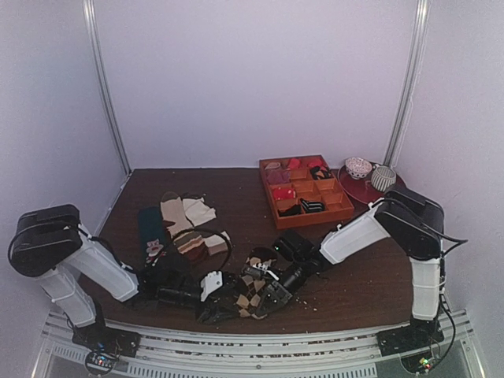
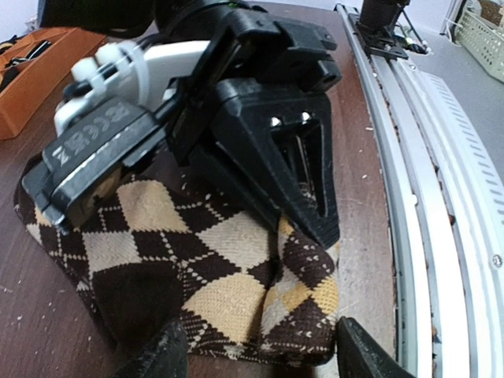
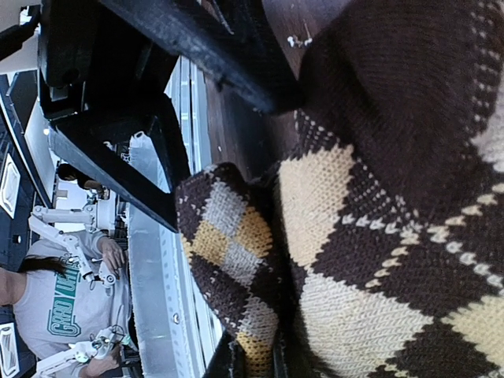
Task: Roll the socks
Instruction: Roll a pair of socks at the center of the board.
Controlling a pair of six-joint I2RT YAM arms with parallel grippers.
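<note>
- The dark wooden table [image 1: 370,276] takes up the floor of the white-walled cell, and we see pale crumbs scattered over its near part.
- A ribbed metal rail [image 1: 260,342] runs along the near edge of the table, just beyond the socks in both wrist views.
- Our left arm [image 1: 87,264] and right arm [image 1: 362,232] both reach low towards the front centre, and they meet over the same heap.
- The socks [image 1: 248,295] lie bunched on the table at front centre, close to the rail. Brown, cream and black diamonds face up, and one folded end points at the left wrist camera.
- An orange compartment tray [image 1: 313,220] sits at the back right with small dark and red bundles in its cells.
- A red plate [image 1: 358,191] touches the tray's right side and carries two pale patterned bowls.
- The brown-and-cream striped socks [image 1: 185,224] lie left of centre, and the dark teal sock [image 1: 151,232] lies beside them.
- The right gripper [image 3: 232,161] has its jaws closed on the folded end of the argyle fabric.
- The left gripper [image 2: 264,354] has its jaws spread wide, one fingertip on each side of the folded end.
</note>
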